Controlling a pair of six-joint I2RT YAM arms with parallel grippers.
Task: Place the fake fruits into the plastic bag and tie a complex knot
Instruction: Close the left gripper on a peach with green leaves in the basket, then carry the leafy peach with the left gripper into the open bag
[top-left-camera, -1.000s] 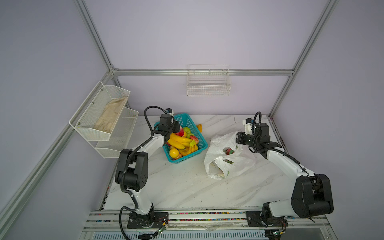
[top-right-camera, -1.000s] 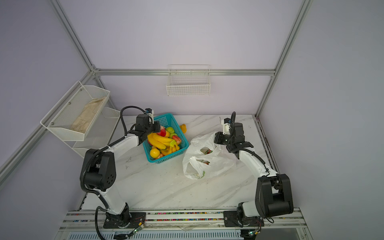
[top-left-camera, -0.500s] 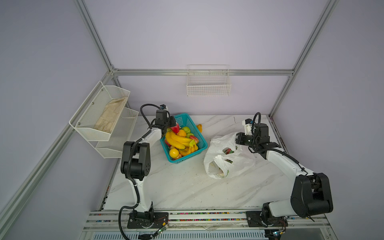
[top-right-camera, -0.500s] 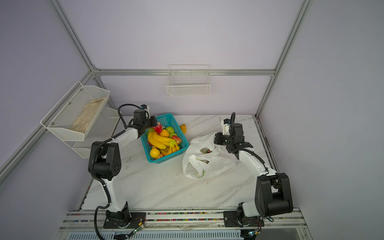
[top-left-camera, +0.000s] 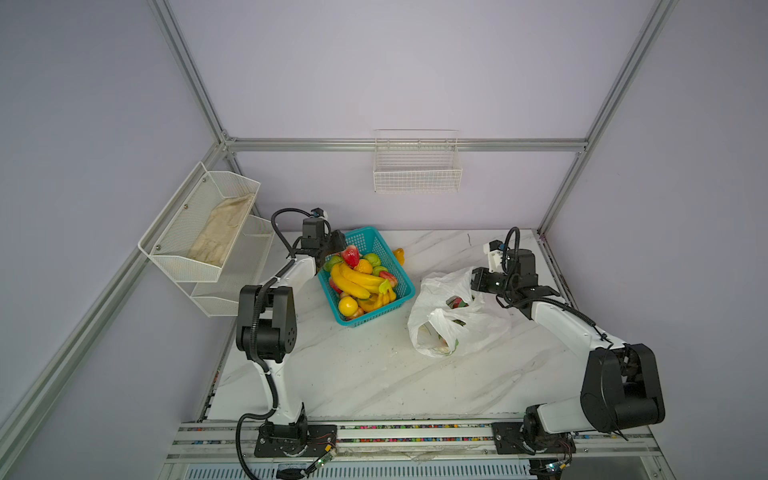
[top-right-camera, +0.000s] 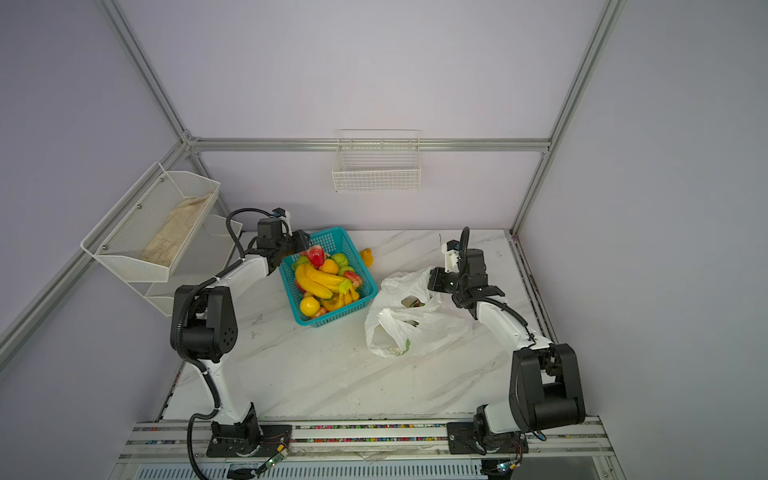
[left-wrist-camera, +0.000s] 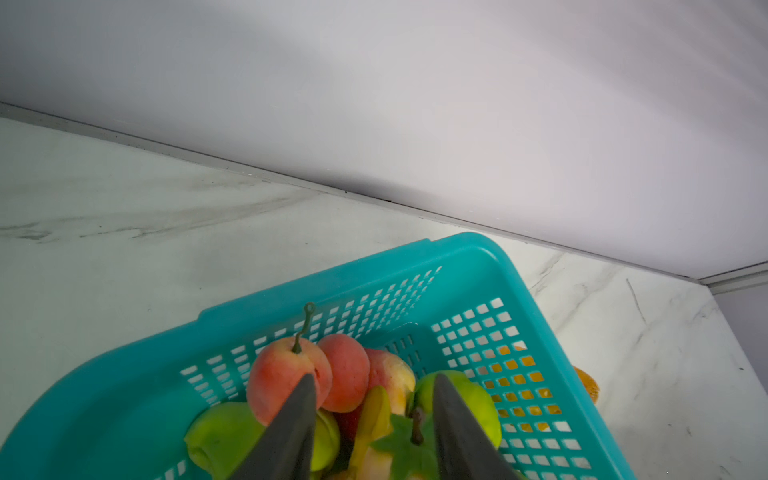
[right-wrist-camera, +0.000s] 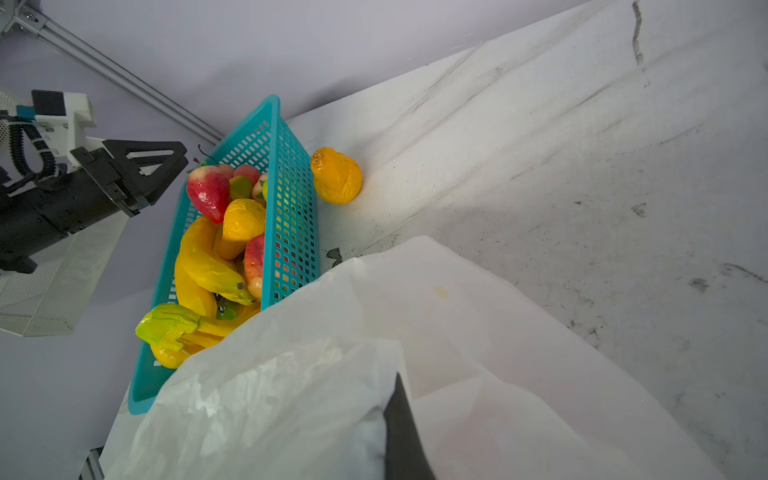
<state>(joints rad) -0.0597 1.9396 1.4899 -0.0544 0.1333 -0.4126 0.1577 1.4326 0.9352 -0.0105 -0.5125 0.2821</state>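
Note:
Fake fruits (top-left-camera: 361, 282) (top-right-camera: 326, 280) are piled in a teal basket (top-left-camera: 376, 318): bananas, a strawberry, green and peach-coloured ones. My left gripper (top-left-camera: 334, 245) (left-wrist-camera: 374, 376) is open over the basket's far left corner, its fingers straddling fruits without gripping any. One orange fruit (top-left-camera: 399, 254) (right-wrist-camera: 336, 176) lies on the table to the right of the basket's far part. The white plastic bag (top-left-camera: 478, 324) (top-right-camera: 432, 328) lies to the right with fruit (top-left-camera: 457, 301) showing in its mouth. My right gripper (top-left-camera: 478, 284) is shut on the bag's upper edge, and film covers all but one finger (right-wrist-camera: 399, 415).
A white wire shelf (top-left-camera: 199, 249) holding a beige cloth (top-left-camera: 220, 232) hangs on the left wall beside the left arm. A wire basket (top-left-camera: 417, 170) hangs on the back wall. The arms' rail (top-left-camera: 415, 432) runs along the front edge of the marble table (top-left-camera: 374, 374).
My left gripper has opened from shut and its wrist has drawn slightly back and left, toward the basket's far corner. The right gripper and the bag have not moved.

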